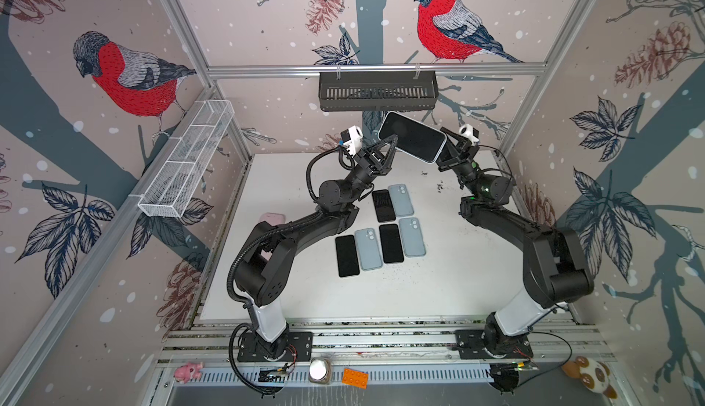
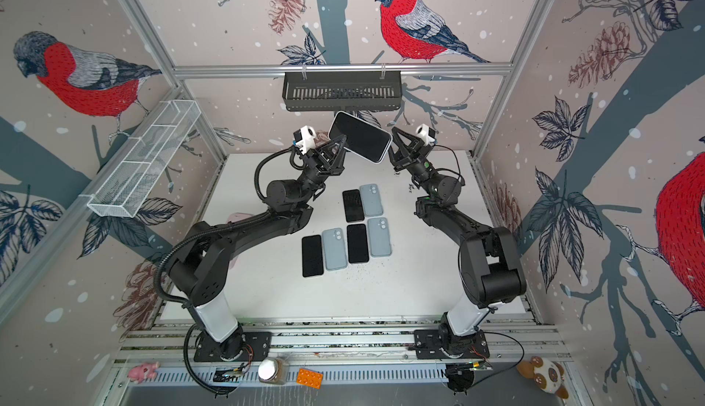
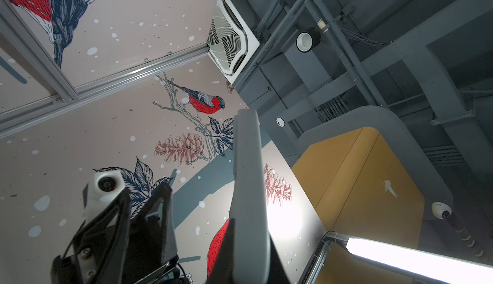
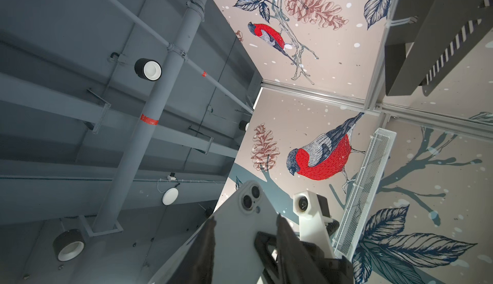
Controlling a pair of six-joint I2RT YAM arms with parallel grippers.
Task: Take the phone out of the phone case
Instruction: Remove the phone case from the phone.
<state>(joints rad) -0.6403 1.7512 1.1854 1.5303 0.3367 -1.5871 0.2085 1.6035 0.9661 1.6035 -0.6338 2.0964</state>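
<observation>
A robotics lab cell inside an industrial hall — aluminium frame (image 1: 374, 67) boxing in a white table (image 1: 457, 270), wall panels (image 1: 267, 33) printed with bullfinches (image 1: 442, 26) and pine cones (image 1: 326, 3), two black robot arms (image 1: 290, 240) bolted to a slotted rail (image 1: 381, 341) at the front edge. Above the open top, in the wrist views: bare grey pipes (image 4: 160, 114), round spot lamps (image 4: 150, 69), a ceiling air vent (image 3: 229, 39), a dome security camera (image 3: 442, 211) — plain workshop ceiling.

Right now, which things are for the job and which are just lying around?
For the job: cased phone, left gripper, right gripper.
Lying about: three black phones, three grey-blue cases, pink case, orange brick, pink plush, panda plush.
</observation>
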